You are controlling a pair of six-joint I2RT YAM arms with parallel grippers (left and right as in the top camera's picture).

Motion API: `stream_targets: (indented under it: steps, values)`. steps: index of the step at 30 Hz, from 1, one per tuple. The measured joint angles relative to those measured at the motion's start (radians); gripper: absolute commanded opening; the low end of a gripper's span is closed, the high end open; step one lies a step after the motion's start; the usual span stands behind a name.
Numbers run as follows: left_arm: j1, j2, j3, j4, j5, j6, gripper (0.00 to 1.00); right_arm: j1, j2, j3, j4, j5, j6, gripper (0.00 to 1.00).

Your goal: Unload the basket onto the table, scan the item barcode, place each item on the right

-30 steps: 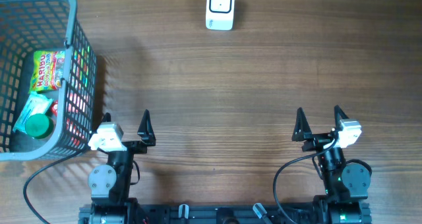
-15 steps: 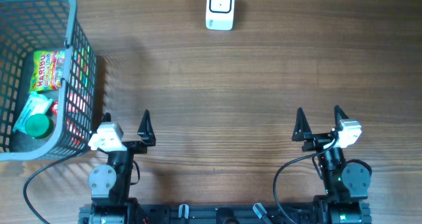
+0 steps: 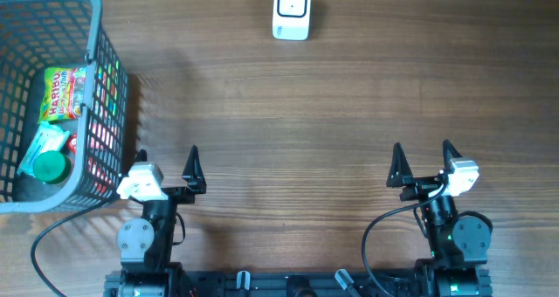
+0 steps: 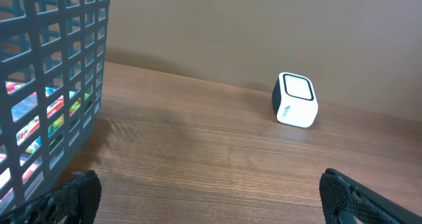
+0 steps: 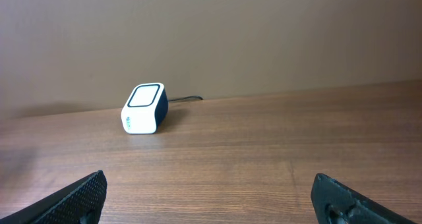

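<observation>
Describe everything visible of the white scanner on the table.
The scanner is a rounded box, white in front and dark behind, seemingly plastic. Its slanted top face bears a dark-edged square window. It stands on the wooden table at the far edge; a thin dark cable leaves its back. Nothing else touches it.
</observation>
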Motion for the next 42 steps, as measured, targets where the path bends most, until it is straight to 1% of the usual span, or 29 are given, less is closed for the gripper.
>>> stream_targets:
  steps: [5,9,15,19,28,34,40,42]
  values:
    - [0.0,0.0,0.0,0.0,0.0,0.0,1.0,0.0,0.0,0.0,0.0,0.0,0.0,1.0]
    - [0.0,0.0,0.0,0.004,0.032,0.0,1.0,0.0,0.0,0.0,0.0,0.0,0.0,1.0]
    - [0.0,0.0,-0.001,0.056,0.163,0.0,1.0,0.0,0.0,0.0,0.0,0.0,0.0,1.0]
    - [0.0,0.0,-0.001,0.06,0.252,0.0,1.0,0.0,0.0,0.0,0.0,0.0,0.0,1.0]
    - [0.0,0.002,0.02,0.051,0.302,0.0,1.0,0.0,0.0,0.0,0.0,0.0,0.0,1.0]
    - [0.0,0.084,0.145,0.01,0.303,0.001,1.0,0.0,0.0,0.0,0.0,0.0,0.0,1.0]
    - [0.0,0.239,0.295,-0.014,0.319,0.001,1.0,0.0,0.0,0.0,0.0,0.0,0.0,1.0]
    - [0.0,0.308,0.373,-0.053,0.338,0.003,1.0,0.0,0.0,0.0,0.0,0.0,0.0,1.0]
